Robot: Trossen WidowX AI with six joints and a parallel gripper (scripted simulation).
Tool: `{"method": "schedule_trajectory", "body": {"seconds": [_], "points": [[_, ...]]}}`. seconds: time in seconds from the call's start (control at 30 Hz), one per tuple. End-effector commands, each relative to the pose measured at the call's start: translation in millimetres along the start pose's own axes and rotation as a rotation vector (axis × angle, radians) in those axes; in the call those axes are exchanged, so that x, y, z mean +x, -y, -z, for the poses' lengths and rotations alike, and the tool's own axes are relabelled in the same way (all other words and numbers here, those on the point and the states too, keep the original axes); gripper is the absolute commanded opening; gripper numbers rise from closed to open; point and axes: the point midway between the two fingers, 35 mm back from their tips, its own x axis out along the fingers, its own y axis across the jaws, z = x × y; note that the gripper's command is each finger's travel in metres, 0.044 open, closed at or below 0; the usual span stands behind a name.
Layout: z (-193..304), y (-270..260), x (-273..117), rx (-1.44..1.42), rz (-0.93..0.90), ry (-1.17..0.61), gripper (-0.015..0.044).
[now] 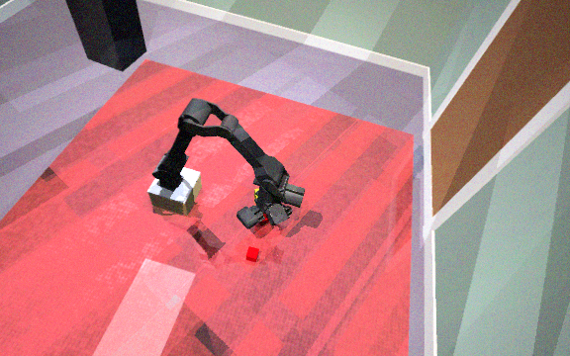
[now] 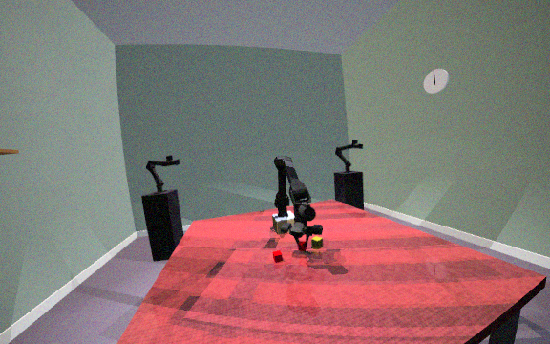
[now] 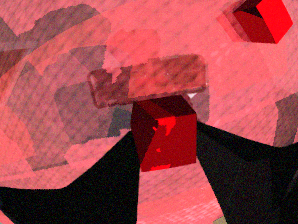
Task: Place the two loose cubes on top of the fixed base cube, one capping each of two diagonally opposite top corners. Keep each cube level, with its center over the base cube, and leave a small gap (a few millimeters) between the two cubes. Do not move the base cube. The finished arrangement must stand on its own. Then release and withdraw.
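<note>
At the centre of the bench [image 1: 344,163] [image 2: 351,287], the fingers [image 1: 265,221] [image 2: 302,247] stand partly open, closed on one red cube [image 2: 302,246] [image 3: 167,135]. Another red cube [image 1: 252,254] [image 2: 277,256] [image 3: 270,21] lies near it, at one o'clock in the wrist view. Beside the fingers, at three o'clock in the exterior view, sits the yellow cube [image 1: 255,190] [image 2: 317,243].

The top view looks steeply down from high above the robot hand [image 1: 267,222] [image 2: 302,248] [image 3: 167,137]; the exterior one faces it from farther off, at a shallow slant. Mounted just behind its fingertips, the wrist camera looks closely downward. All share the red table [image 1: 344,232] [image 2: 375,296] [image 3: 240,100].
</note>
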Motion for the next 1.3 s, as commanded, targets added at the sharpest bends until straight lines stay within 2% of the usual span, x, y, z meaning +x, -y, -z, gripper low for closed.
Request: {"method": "schedule_trajectory", "body": {"seconds": [0.0, 0.7, 0.87, 1.27], "points": [[-3.9, -2.0, -17.8, 0.001, -0.002, 0.013, 0.0105], [0.6, -0.1, -84.5, 0.001, -0.002, 0.013, 0.0105], [1.2, -0.1, -86.5, -0.006, -0.002, 0.013, 0.0105], [19.2, -13.0, -76.5, -0.462, -0.001, 0.012, 0.0105]]}}
